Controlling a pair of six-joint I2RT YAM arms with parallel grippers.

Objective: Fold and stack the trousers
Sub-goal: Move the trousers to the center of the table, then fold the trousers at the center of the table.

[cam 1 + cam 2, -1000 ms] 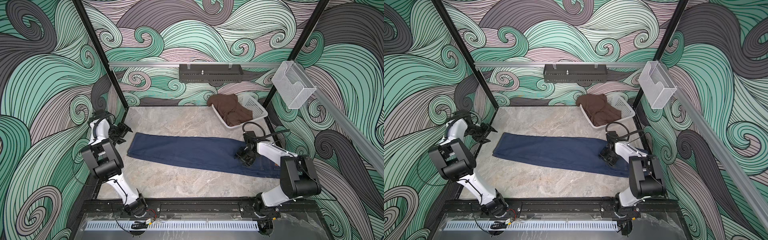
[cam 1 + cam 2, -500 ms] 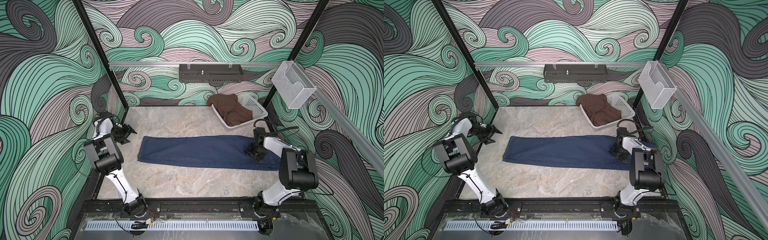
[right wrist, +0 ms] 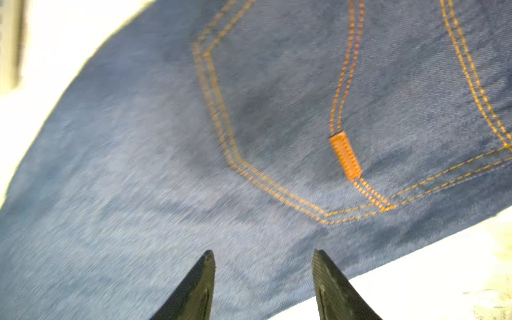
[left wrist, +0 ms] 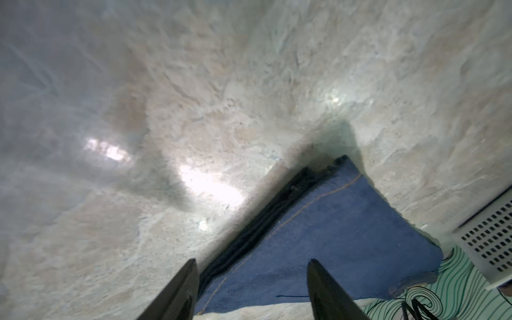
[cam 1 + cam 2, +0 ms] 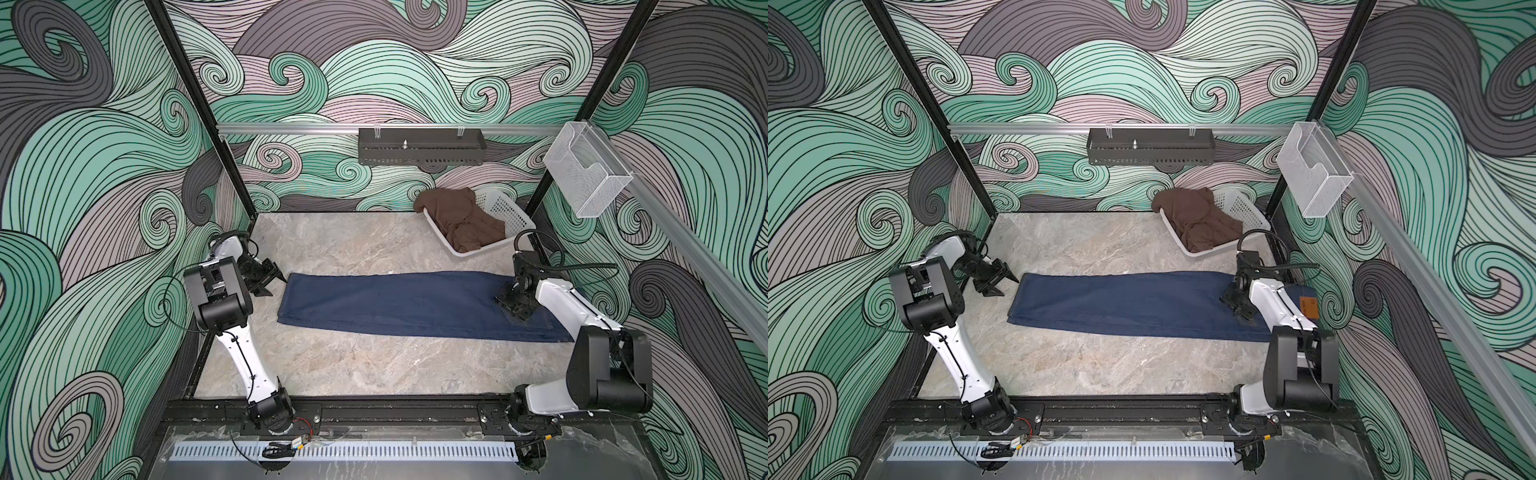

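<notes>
Trousers [image 5: 399, 305] now more to frame right, straight | L gripper [image 5: 274, 284] + R gripper [image 5: 515, 307] jaws open, empty | step: flatten | nxt: grab cuffs, fold

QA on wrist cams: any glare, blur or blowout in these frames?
Left wrist: bright glare patches on the table, whole frame soft. Right wrist: table beside the jeans blown out white, denim slightly smeared. Both top views: even light, sharp.

Overhead stereo pair (wrist cameras close).
</notes>
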